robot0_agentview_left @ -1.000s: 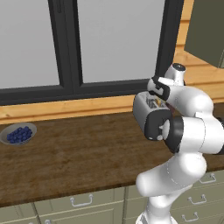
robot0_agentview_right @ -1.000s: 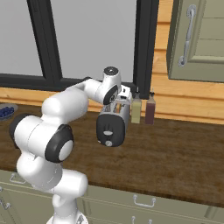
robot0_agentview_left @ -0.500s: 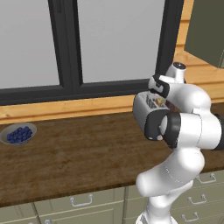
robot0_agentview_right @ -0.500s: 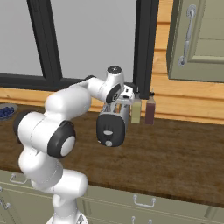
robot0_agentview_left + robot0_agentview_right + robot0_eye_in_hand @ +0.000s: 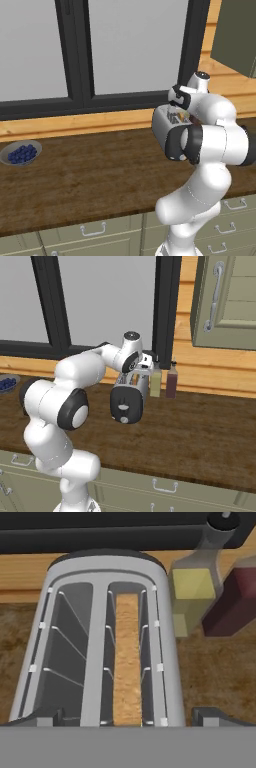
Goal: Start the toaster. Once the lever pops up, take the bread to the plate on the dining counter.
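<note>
At the far left of the wood-grain bench (image 5: 90, 185), well apart from everything else, sits a grey bowl of blueberries (image 5: 20, 153). Further right stands the silver toaster (image 5: 100, 577), near the back wall under the dark window frame (image 5: 82, 55). Its black end panel (image 5: 127, 404) faces the front edge of the bench, so its long axis runs from front to back. The bread (image 5: 126, 662) stands on edge in the right-hand slot, lying along that same axis; the left slot holds nothing. The pincer (image 5: 127, 716) hangs over the toaster's near end, fingers spread wide to either side, gripping nothing. Just right of the toaster, at its far end, stand a yellow bottle (image 5: 192, 592) and a dark red bottle (image 5: 230, 602), side by side.
</note>
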Controlling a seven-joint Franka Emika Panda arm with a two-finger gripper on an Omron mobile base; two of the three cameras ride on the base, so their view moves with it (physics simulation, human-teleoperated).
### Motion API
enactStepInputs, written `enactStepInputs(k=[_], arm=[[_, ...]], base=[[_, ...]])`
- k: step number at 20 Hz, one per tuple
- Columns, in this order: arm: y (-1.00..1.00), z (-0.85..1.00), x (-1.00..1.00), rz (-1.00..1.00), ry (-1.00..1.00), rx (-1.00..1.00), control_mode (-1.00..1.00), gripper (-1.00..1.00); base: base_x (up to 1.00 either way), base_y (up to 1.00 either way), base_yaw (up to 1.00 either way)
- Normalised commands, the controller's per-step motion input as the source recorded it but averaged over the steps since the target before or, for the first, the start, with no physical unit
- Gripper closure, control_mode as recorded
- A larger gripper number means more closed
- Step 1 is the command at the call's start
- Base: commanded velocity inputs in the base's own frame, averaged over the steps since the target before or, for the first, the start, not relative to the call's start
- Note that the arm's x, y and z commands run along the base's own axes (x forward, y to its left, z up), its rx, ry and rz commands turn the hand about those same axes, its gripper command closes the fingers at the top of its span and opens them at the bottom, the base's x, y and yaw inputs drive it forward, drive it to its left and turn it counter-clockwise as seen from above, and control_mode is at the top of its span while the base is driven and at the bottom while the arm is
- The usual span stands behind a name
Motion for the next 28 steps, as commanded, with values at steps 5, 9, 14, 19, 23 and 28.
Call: enactStepInputs(k=[5, 9, 14, 19, 23, 28], arm=[[0.01, -0.12, 0.13, 0.00, 0.05, 0.00, -1.00, -1.00], [0.01, -0.13, 0.14, 0.00, 0.03, 0.00, -1.00, -1.00], [0.03, -0.08, 0.07, 0.00, 0.01, 0.00, -1.00, -1.00], [0.00, -0.04, 0.01, 0.00, 0.00, 0.00, -1.00, -1.00], [0.02, -0.09, 0.00, 0.00, 0.00, 0.00, -1.00, 1.00], [0.00, -0.13, 0.00, 0.00, 0.00, 0.00, -1.00, 1.00]], base=[[0.00, 0.00, 0.00], [0.00, 0.00, 0.00], [0.00, 0.00, 0.00], [0.00, 0.00, 0.00], [0.00, 0.00, 0.00], [0.00, 0.00, 0.00]])
